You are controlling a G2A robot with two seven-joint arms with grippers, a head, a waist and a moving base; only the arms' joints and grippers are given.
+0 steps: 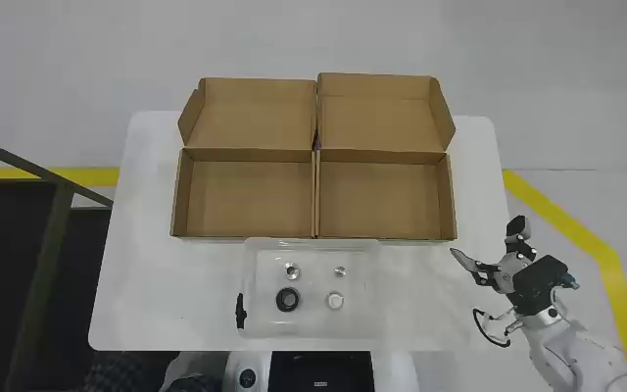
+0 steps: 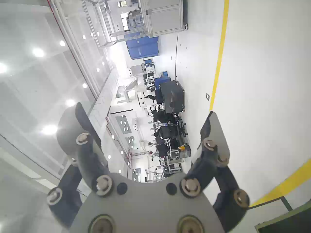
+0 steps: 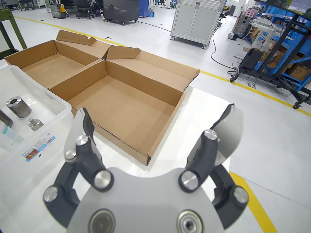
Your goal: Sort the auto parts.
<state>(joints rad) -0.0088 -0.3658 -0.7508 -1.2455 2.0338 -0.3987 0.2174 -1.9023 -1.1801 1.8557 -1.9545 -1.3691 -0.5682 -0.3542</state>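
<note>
Top view, lot one: what is it, and where? — Checker

Clear bin [image 1: 362,316], on the white table [image 1: 147,245] at the edge nearest the robot. Contents: four loose auto parts [image 1: 291,267], well apart from one another. My judgement is that they are spaced so that a claw can close on one without nudging the next. — Clerk

Orientation of the contents? — Checker

Right wrist view: the steel cylinder [image 3: 18,107] stands on end, long axis vertical, bore facing up. The small stepped piece [image 3: 35,124] beside it is also upright, narrow end up. Top view: the black ring [image 1: 288,299] lies flat, hole upward, with no long axis to speak of. The pale disc [image 1: 335,301] just beside it is also flat. — Clerk

Receiving containers? — Checker

One cardboard box [image 1: 245,201] and a second cardboard box [image 1: 385,201], both just beyond the bin on its far side, walls touching. The lids are folded back away from the bin. This probably leaves both floors bare to a drop from above, one box per class of part. Nothing has been sorted yet. — Clerk

Tools? — Checker

The right gripper [image 3: 158,112] is off the bin's right-hand end, over the table edge. Its jaws are spread wide and hold nothing, and they point across the bin's end and the second box. I judge it is poised for a first pick. The left gripper [image 2: 145,110] also has its jaws apart and holds nothing. It is aimed at the hall and floor rather than at the bin, so it looks parked. — Clerk
</note>
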